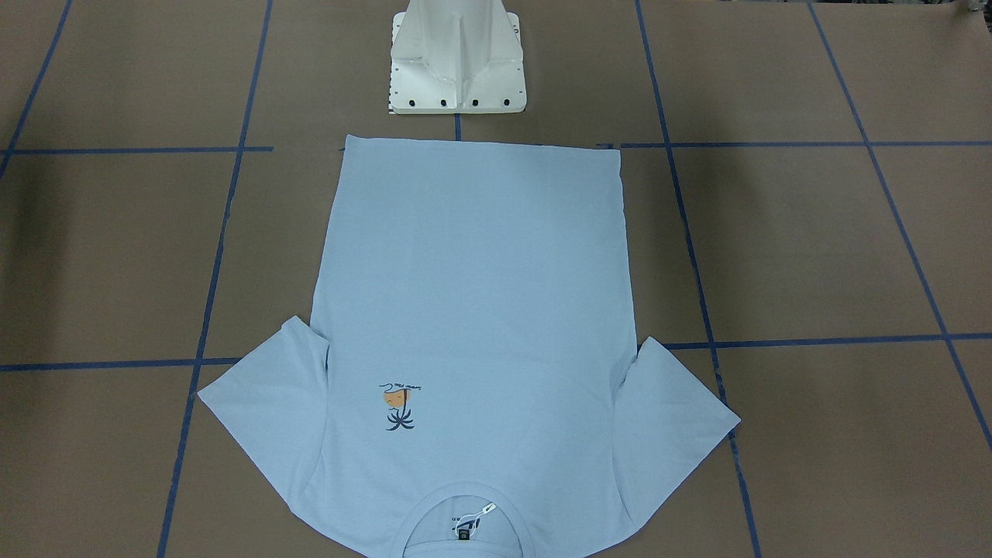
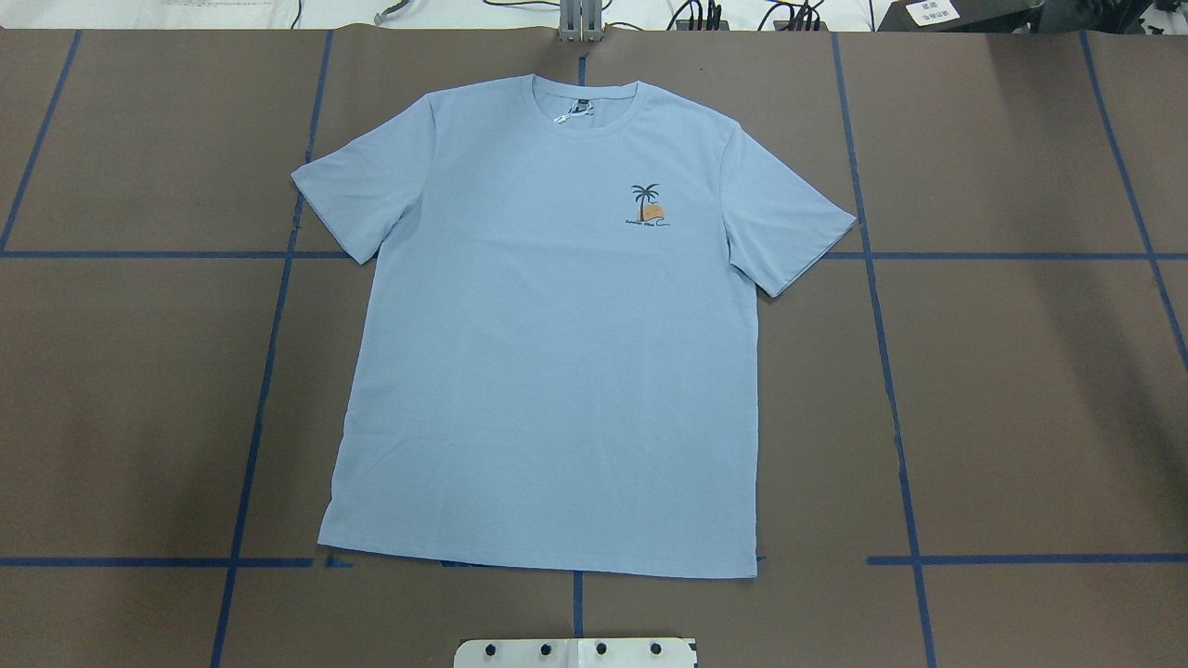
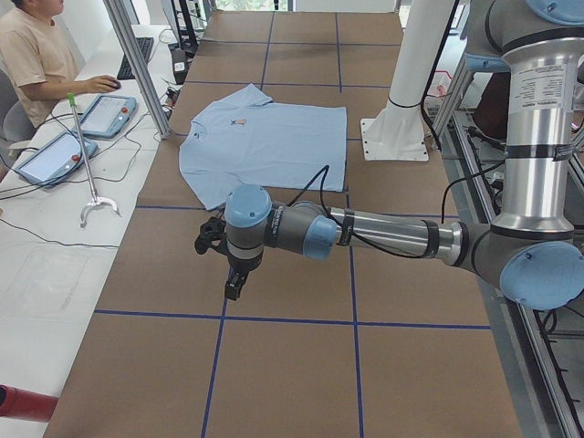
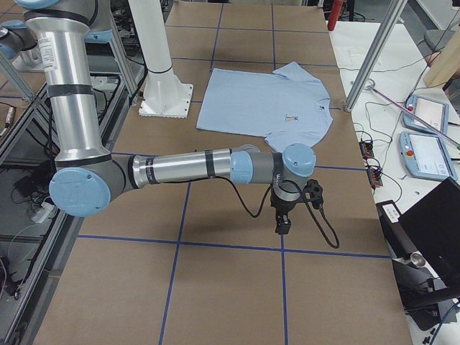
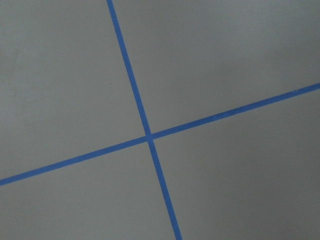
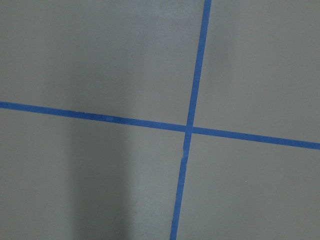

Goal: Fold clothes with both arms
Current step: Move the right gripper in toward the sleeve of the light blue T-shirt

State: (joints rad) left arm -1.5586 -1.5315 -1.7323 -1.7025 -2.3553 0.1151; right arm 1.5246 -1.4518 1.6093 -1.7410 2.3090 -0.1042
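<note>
The light blue T-shirt (image 2: pixel 557 353) lies flat and spread out, front up, on the brown table, its collar at the far edge and its hem near the white pedestal (image 2: pixel 575 652). Its orange-and-dark chest print (image 2: pixel 647 206) and neck label (image 1: pixel 463 527) show. Both sleeves are laid out to the sides. My left gripper (image 3: pixel 234 290) hangs over bare table well off the shirt (image 3: pixel 265 137), toward the table's left end. My right gripper (image 4: pixel 282 226) hangs likewise beyond the shirt (image 4: pixel 266 100), toward the right end. I cannot tell whether either is open or shut. Both wrist views show only table.
Blue tape lines (image 5: pixel 148 137) cross the brown table surface (image 6: pixel 100 175) in a grid. A person sits at a side desk with tablets (image 3: pixel 108 114) and cables beyond the table's far edge. The white pedestal (image 1: pixel 457 58) stands at the near edge.
</note>
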